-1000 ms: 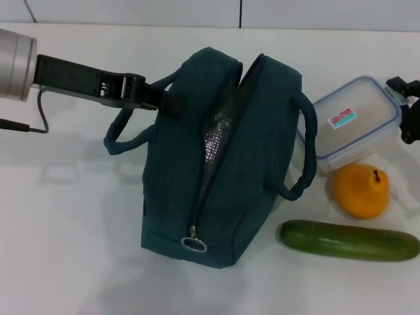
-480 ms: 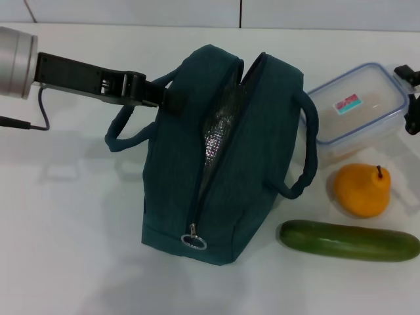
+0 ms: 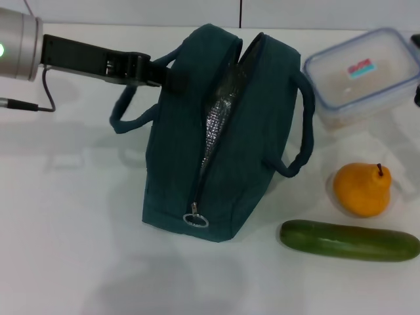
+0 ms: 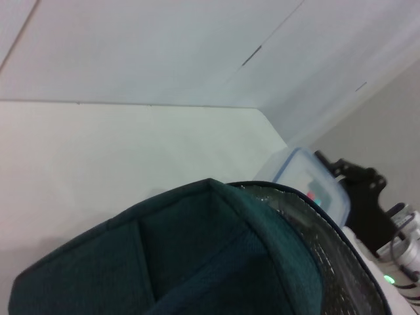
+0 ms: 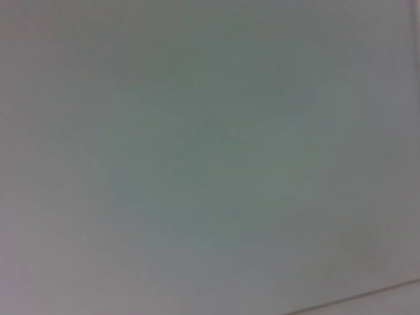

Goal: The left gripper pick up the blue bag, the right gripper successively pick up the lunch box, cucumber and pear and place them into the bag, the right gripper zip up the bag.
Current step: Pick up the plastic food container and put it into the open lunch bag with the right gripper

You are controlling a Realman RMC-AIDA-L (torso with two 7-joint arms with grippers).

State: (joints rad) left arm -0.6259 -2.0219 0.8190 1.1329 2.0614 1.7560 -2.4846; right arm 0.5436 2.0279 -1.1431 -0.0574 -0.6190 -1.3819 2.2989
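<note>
The blue bag (image 3: 226, 138) stands on the white table with its zipper open, silvery lining showing and the ring pull (image 3: 195, 218) at its near end. My left gripper (image 3: 167, 75) reaches in from the left and is shut on the bag's upper left edge by one handle. The lunch box (image 3: 361, 75) hangs above the table at the right, held by my right gripper (image 3: 417, 97), which shows only as a dark sliver at the picture's edge. In the left wrist view the bag (image 4: 216, 262), the lunch box (image 4: 305, 180) and the right gripper (image 4: 354, 187) appear. The pear (image 3: 361, 189) and cucumber (image 3: 349, 240) lie on the table to the bag's right.
The white table (image 3: 72, 230) has bare room left of and in front of the bag. A pale wall (image 3: 131, 10) runs along its far edge. A thin cable (image 3: 44, 92) hangs from the left arm. The right wrist view holds only a plain pale surface.
The lunch box has risen off the table and moved toward the far right, carried by the right gripper. The left gripper and the bag's top shifted slightly farther away.
</note>
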